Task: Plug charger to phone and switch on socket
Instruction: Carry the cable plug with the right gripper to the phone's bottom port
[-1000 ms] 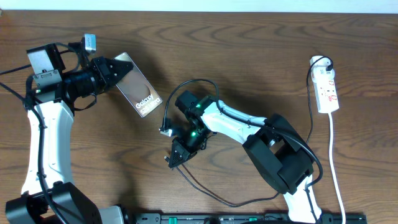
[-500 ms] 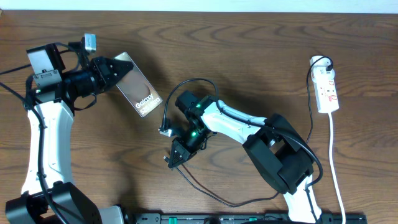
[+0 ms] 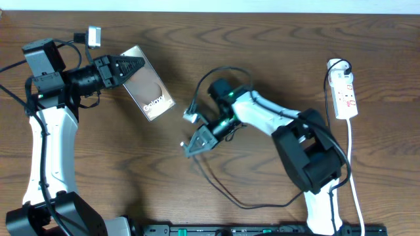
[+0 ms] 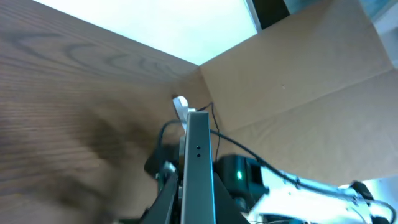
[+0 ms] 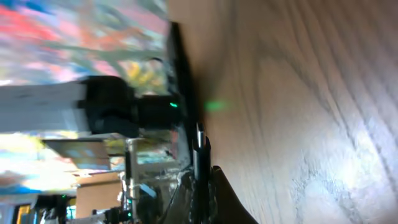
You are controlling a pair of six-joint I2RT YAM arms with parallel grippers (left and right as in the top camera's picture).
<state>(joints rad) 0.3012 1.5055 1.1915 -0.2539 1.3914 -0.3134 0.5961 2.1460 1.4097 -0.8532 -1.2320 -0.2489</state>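
Observation:
The phone point(image 3: 151, 88), dark with white "Galaxy" text and a brownish oval, is tilted and held at its upper left end by my left gripper point(image 3: 133, 65), which is shut on it. In the left wrist view the phone shows edge-on point(image 4: 198, 155) between the fingers point(image 4: 198, 208). My right gripper point(image 3: 194, 144) is shut on the charger, a thin black cable point(image 3: 226, 193) whose plug tip point(image 3: 191, 116) points toward the phone's lower right end, a short gap away. In the right wrist view the fingers point(image 5: 202, 190) pinch the black plug point(image 5: 199, 146). The white socket point(image 3: 346, 95) lies at the far right.
The socket's white cord point(image 3: 355, 187) runs down the right side of the wooden table point(image 3: 98, 170). The charger cable runs along the table and under the right arm. A cardboard box wall point(image 4: 298, 74) stands beyond the table.
The left gripper has lifted the phone slightly. The right gripper has moved toward the far side and up with the cable, and the plug tip now sits closer to the phone's end.

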